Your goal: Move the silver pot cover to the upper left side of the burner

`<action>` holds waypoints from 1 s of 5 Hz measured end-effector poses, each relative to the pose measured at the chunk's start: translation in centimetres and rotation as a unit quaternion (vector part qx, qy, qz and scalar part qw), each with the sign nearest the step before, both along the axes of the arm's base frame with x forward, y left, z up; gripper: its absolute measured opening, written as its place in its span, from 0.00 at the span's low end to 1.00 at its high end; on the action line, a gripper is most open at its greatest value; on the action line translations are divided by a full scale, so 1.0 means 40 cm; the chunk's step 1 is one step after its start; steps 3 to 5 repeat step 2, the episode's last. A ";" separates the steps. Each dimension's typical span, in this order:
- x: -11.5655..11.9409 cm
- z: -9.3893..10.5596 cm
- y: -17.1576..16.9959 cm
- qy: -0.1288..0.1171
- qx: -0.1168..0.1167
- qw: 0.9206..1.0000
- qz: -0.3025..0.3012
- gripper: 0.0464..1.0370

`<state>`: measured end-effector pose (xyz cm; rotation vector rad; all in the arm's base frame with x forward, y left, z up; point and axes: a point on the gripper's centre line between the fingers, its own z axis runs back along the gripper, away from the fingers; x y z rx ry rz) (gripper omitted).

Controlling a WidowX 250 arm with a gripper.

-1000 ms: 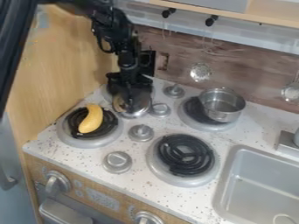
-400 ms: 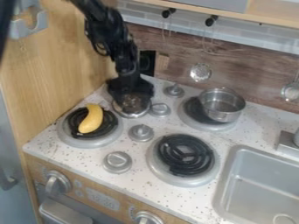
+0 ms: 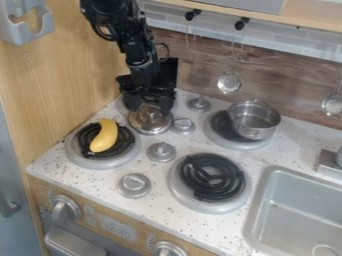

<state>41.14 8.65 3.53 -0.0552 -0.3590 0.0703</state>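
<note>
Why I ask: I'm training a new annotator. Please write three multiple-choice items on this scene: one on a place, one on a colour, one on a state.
1. Where is the silver lid?
A) in the sink
B) at the lower end of the hand
C) on the shelf

2. What colour is the banana?
A) yellow
B) green
C) red

3. How is the pot?
A) covered
B) upside down
C) uncovered

1 B: the hand hangs down right at it.
2 A: it shows yellow against the black coil.
3 C: its inside shows.

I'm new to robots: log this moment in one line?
hand: at silver cover; banana: on near-left burner; pot: on far-right burner
</note>
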 end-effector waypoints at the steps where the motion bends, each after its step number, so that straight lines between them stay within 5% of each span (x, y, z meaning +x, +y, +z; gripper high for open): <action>1: -0.059 -0.013 -0.015 0.033 0.028 0.999 -0.022 0.96; 2: -0.087 -0.036 -0.015 0.057 0.039 0.997 -0.025 0.96; 5: -0.087 -0.036 -0.015 0.057 0.039 0.997 -0.025 0.96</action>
